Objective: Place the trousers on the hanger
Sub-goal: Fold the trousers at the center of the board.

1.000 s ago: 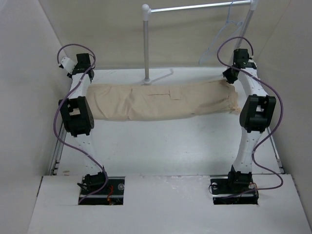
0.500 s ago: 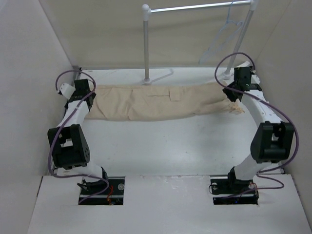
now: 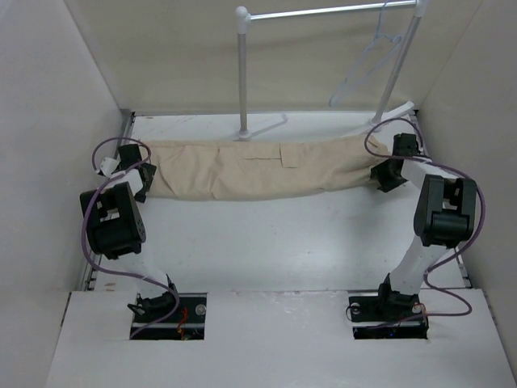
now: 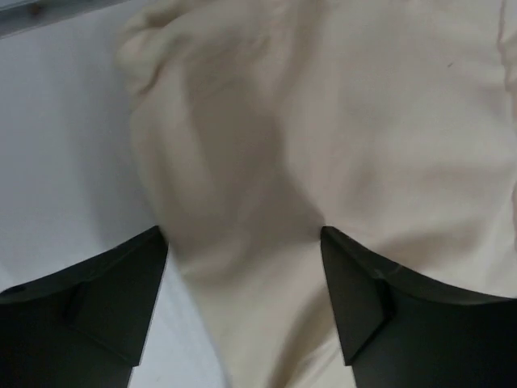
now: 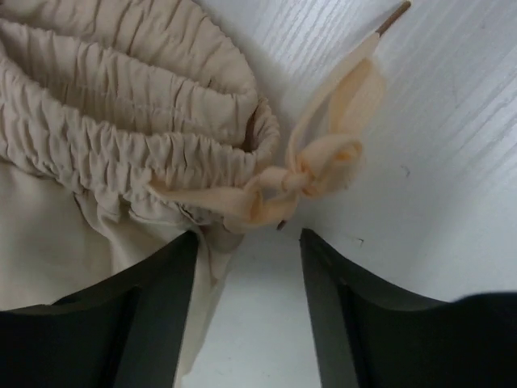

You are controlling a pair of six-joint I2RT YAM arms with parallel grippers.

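The beige trousers [image 3: 258,168] lie stretched left to right across the back of the table. The left gripper [image 3: 139,171] is at their left end. In the left wrist view [image 4: 242,234] its jaws stand wide apart with cloth [image 4: 339,121] lying between and beyond them. The right gripper [image 3: 386,171] is at the right end, open [image 5: 249,236]. The gathered waistband [image 5: 121,81] and the drawstring knot [image 5: 311,174] lie just past its fingertips, and some cloth touches its left finger. The pale hanger [image 3: 367,69] hangs from the rail at the back right.
The white rack stands behind the trousers: its upright post [image 3: 241,73] at centre back, its rail [image 3: 323,11] running right, and a slanted post [image 3: 397,73] at the right. Beige walls close in on the left, right and back.
Both arms have drawn back and dropped low at the trousers' two ends. The trousers have hardly changed, still lying flat and stretched.
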